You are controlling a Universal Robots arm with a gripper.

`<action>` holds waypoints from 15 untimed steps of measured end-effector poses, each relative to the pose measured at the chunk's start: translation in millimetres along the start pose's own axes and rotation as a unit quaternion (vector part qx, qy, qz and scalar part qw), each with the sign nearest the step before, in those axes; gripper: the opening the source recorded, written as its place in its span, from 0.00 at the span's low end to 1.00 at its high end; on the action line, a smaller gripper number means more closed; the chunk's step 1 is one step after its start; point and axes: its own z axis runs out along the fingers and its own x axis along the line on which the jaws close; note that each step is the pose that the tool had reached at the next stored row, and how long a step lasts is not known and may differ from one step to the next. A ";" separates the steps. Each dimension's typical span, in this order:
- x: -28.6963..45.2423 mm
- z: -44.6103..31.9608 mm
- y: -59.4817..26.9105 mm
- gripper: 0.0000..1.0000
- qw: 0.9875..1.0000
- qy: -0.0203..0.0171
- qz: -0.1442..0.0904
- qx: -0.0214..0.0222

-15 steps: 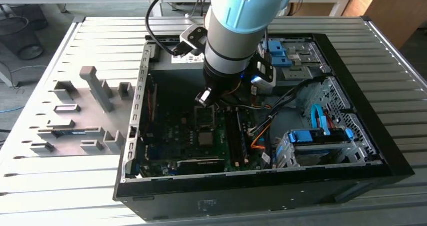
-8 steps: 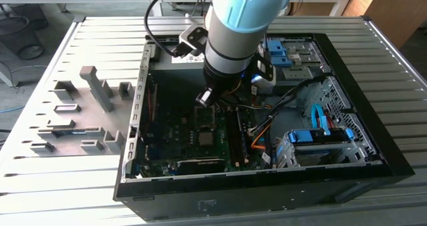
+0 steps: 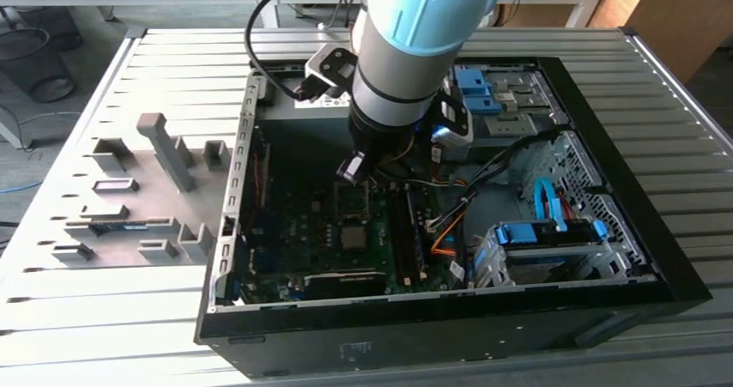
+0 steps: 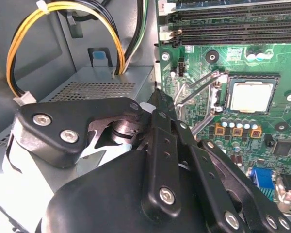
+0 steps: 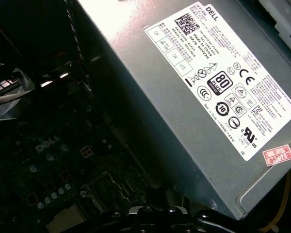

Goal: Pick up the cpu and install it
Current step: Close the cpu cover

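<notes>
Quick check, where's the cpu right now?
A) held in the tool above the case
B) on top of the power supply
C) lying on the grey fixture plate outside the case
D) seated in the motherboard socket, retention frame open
D: in the second wrist view the cpu lies flat in the socket on the motherboard, with the retention frame swung up beside it; the tool is off to one side.
</notes>
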 end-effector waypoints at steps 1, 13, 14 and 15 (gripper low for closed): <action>0.0 0.0 0.0 0.10 1.000 0.000 -0.001 0.000; -0.8 -4.1 1.0 0.10 1.000 0.001 -0.003 -0.001; -0.8 -4.3 1.0 0.10 1.000 0.001 -0.003 -0.001; -0.8 -4.3 1.0 0.10 1.000 0.001 -0.003 -0.001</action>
